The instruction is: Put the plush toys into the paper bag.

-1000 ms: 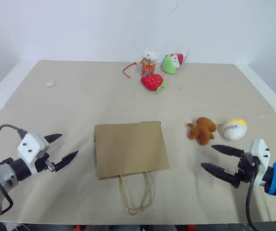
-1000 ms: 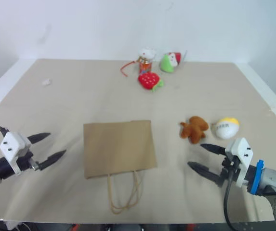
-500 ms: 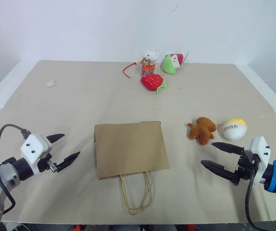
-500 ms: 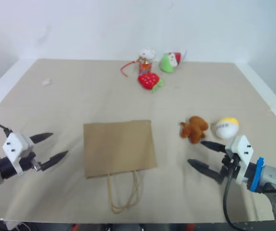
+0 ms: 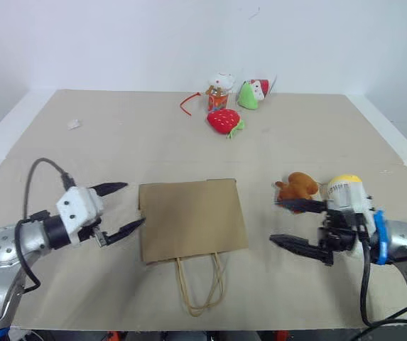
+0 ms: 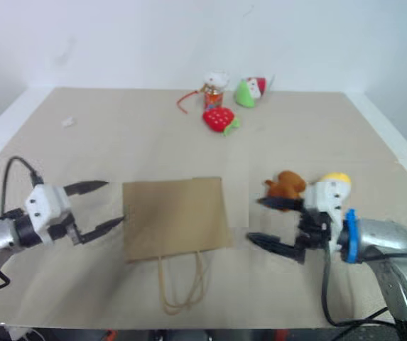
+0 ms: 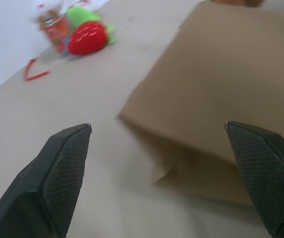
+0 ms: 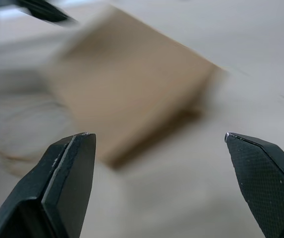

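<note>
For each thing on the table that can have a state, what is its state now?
Paper bag: lying flat, closed, nothing in it.
Brown squirrel toy: on the table, outside the bag.
Egg-shaped ball: on the table, outside the bag.
Left end effector: open, empty.
Right end effector: open, empty.

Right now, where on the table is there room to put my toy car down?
The broad tan stretch between the paper bag and the strawberry plush is bare. So is the far left side, apart from a small white scrap. It is crowded beside the bag, where the left gripper and right gripper point, and near the brown plush.
</note>
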`<state>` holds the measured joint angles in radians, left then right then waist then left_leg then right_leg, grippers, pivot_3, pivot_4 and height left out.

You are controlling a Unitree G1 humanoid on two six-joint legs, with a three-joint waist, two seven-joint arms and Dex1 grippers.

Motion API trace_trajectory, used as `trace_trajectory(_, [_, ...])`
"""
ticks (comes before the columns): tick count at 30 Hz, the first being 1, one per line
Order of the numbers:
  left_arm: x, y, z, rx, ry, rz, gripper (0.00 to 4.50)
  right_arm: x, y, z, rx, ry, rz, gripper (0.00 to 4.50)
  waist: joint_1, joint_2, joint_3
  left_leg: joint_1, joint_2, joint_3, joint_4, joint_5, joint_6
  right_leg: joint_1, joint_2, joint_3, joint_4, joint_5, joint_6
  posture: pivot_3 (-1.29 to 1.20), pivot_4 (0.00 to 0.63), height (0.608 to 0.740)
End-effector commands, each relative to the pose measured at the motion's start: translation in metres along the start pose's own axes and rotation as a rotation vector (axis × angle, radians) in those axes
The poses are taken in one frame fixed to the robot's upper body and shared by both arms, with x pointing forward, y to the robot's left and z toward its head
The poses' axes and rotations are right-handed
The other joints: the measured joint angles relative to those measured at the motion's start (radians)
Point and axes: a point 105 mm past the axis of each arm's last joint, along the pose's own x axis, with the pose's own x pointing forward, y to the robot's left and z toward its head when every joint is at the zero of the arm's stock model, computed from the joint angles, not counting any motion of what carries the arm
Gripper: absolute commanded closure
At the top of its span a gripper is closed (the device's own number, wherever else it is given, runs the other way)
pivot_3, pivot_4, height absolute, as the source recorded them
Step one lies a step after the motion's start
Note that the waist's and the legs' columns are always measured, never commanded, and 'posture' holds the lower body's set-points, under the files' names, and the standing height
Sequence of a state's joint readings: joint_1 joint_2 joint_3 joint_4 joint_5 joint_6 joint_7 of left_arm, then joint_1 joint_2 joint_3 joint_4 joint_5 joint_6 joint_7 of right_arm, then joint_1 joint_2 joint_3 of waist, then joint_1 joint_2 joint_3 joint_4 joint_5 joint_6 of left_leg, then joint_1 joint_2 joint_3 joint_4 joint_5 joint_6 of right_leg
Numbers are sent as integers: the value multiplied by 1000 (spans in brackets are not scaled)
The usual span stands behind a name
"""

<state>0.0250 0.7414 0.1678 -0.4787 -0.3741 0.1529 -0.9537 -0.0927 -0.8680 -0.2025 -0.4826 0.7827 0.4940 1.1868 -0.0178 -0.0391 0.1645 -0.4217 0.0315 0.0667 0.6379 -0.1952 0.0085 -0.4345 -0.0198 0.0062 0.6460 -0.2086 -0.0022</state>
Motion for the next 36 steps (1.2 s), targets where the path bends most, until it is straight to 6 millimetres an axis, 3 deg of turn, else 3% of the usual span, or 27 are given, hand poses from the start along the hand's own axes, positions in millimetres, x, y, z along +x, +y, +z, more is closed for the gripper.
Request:
trace_trajectory(1, [17, -34, 12, 161, -51, -283, 55, 21, 44, 25, -36, -22, 329, 0, 1, 0, 0, 0, 0, 0, 0, 0, 0, 0, 0, 0, 0, 0, 0, 0, 150, 740])
trace_trajectory(6, [24, -61, 15, 235, -107, -457, 55, 30, 43, 23, -32, -23, 333, 0, 5, -1, 0, -2, -1, 0, 0, -1, -1, 0, -1, 0, 0, -1, 0, 0, 150, 740])
trace_trajectory(12, [28, -79, 14, 341, -152, -551, 55, 31, 37, 21, -28, -12, 258, 0, 5, -1, 0, -1, 0, -1, 1, -1, -1, 0, -1, 0, 0, 0, 1, 0, 150, 740])
trace_trajectory(21, [47, -84, 8, 486, -205, -612, 55, 33, 33, 20, -32, -2, 184, 0, 5, -1, 0, -1, -1, -1, 2, -1, -1, 1, -1, -1, 0, 0, 2, 0, 150, 740])
trace_trajectory(27, [47, -90, 6, 515, -238, -667, 55, 35, 35, 19, -26, -5, 159, 0, 5, -1, 0, -1, 0, -1, 2, -1, 0, 1, 0, -2, 0, 1, 3, 0, 150, 740])
trace_trajectory(35, [51, -91, 19, 533, -333, -717, 55, 34, 33, 17, -25, 0, 136, 0, 4, -1, 0, -1, -1, -1, 3, -1, 0, 1, 0, -2, 0, 1, 3, 0, 150, 740])
trace_trajectory(36, [51, -91, 20, 524, -339, -726, 276, 34, 32, 16, -25, 1, 135, 0, 4, -1, 0, -1, -1, 0, 3, -1, 0, 1, 0, -2, 0, 1, 4, 0, 150, 740])
